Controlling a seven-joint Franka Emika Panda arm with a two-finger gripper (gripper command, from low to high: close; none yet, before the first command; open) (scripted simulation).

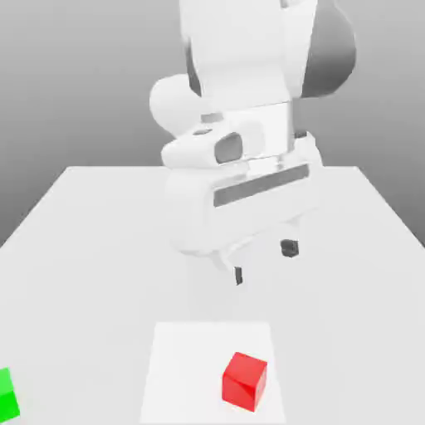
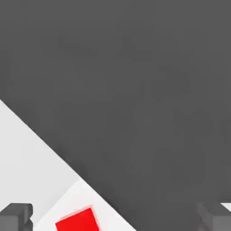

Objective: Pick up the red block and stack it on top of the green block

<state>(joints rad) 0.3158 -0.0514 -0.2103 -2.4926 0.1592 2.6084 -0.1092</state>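
Exterior view, left to right. Small bright green smooth cube, the green block (image 1: 8,396), at the far left near corner, sitting on the pale grey flat tabletop (image 1: 91,274), partly cut off by the frame edge. Next, well apart from it, a flat white four-sided patch (image 1: 187,365) on the tabletop, near the camera. Small bright red matte cube, the red block (image 1: 245,382), rests on the right part of that patch, turned at an angle to its edges, upper face and two side faces visible. Red and green blocks well apart, not stacked.

White two-finger gripper with dark fingertips (image 1: 264,262) hangs above the tabletop, beyond the red block as the camera sees it, hand tilted in view. Claw released: fingers spread wide, nothing between them, red block not touched. White robot arm (image 1: 241,50) rises above it to the top edge.

Hand view: red block partly cut off, on the white patch, close to a straight border with a dark grey area (image 2: 135,90). Both fingertips stand far apart.
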